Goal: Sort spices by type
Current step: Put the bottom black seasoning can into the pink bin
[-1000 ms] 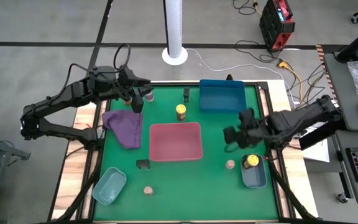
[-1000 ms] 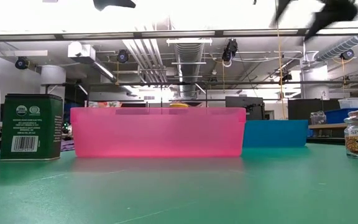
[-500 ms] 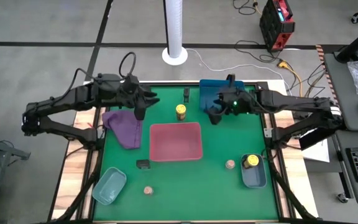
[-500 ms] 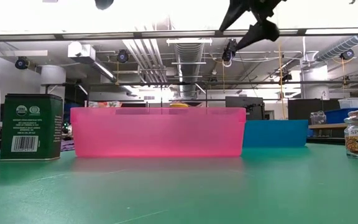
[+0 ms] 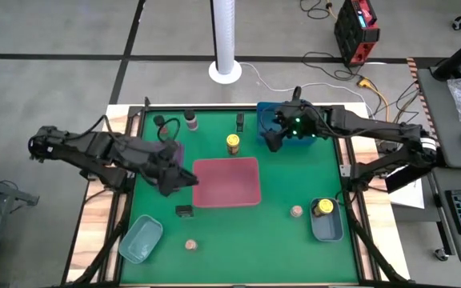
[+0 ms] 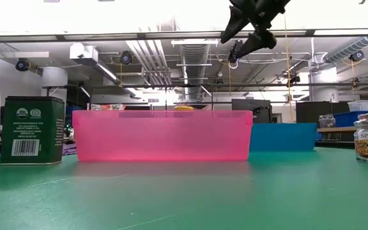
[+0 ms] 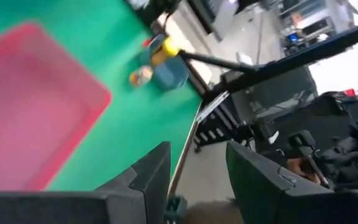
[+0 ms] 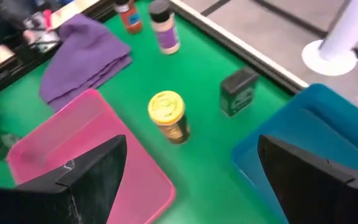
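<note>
The spices stand scattered on the green mat. A yellow-capped jar (image 5: 233, 143) and a black tin (image 5: 240, 121) stand at the far middle. A tan jar (image 5: 190, 120) and a dark shaker (image 5: 160, 122) stand at the far left. Another black tin (image 5: 184, 211) and two pale round jars (image 5: 190, 244) (image 5: 296, 211) are nearer. My left gripper (image 5: 187, 179) hovers by the red tray's (image 5: 238, 196) left edge; its fingers (image 7: 157, 177) stand narrowly apart with nothing between them. My right gripper (image 5: 272, 138) hangs open and empty, high beside the blue tray (image 5: 294, 120).
A second yellow-capped jar (image 5: 322, 208) sits in the grey-blue tray (image 5: 326, 228) at the near right. A teal tray (image 5: 141, 238) lies at the near left. A purple cloth (image 8: 86, 59) lies left of the red tray, partly under my left arm.
My left gripper has swung from the two jars at the far left toward the near edge, to the red tray's left edge, rolling as it went. My right gripper has swung from above the grey-blue tray toward the far edge and left, to the blue tray's left side, still open.
</note>
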Controlling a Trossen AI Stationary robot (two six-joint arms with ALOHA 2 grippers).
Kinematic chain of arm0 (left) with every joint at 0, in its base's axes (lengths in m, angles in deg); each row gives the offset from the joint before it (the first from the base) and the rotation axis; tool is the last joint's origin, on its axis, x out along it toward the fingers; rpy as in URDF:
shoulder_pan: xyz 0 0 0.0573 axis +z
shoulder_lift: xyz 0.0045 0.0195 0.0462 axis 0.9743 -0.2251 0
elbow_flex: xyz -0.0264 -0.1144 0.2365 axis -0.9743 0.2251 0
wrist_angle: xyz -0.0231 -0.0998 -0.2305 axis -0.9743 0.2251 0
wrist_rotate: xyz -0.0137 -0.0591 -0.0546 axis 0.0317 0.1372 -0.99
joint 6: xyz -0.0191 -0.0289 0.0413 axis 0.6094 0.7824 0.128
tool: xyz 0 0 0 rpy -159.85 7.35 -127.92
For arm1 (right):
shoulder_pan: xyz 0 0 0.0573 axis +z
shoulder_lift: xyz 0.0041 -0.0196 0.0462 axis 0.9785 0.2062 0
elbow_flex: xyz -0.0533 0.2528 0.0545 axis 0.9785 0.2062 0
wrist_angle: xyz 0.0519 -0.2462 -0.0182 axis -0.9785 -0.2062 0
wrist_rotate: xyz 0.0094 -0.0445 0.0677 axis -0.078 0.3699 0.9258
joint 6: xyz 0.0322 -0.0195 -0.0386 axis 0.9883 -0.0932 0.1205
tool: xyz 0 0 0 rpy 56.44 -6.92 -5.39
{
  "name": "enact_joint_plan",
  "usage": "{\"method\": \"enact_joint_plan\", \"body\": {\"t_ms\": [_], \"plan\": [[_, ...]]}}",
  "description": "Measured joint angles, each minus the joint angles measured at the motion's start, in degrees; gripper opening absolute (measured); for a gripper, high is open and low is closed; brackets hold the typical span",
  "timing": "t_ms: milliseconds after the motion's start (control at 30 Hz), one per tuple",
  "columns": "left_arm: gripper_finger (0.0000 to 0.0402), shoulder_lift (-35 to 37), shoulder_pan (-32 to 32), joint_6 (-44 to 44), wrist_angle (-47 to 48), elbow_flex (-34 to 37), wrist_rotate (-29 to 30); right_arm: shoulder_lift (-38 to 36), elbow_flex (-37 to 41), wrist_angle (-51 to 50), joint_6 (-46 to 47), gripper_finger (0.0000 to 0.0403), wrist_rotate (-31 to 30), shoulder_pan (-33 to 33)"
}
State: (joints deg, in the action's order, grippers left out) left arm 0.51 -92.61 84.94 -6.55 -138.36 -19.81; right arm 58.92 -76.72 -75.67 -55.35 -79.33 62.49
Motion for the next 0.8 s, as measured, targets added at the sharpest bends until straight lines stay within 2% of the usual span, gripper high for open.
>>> {"method": "enact_joint_plan", "body": {"t_ms": [133,267,467,633,800], "plan": [[0.0141,0.0,-2.1,7.2,4.2,0.0,-1.9,1.3,0.0,0.7,-0.7,0.0352,3.4,-0.7],[0.0141,-0.6,-3.9,7.6,11.3,0.0,-4.1,2.4,0.0,0.7,-0.8,0.0352,3.5,-0.7],[0.0141,-3.6,-7.3,-4.2,22.6,0.0,-4.0,2.8,0.0,0.8,0.3,0.0352,3.4,-0.7],[0.0141,-8.4,-8.6,-10.8,28.5,0.0,-3.1,2.8,0.0,1.2,1.1,0.0352,3.4,-0.7],[0.0141,-12.6,-8.7,-21.9,30.0,0.0,-1.0,2.8,0.0,1.4,3.8,0.0352,1.9,-0.7]]}}
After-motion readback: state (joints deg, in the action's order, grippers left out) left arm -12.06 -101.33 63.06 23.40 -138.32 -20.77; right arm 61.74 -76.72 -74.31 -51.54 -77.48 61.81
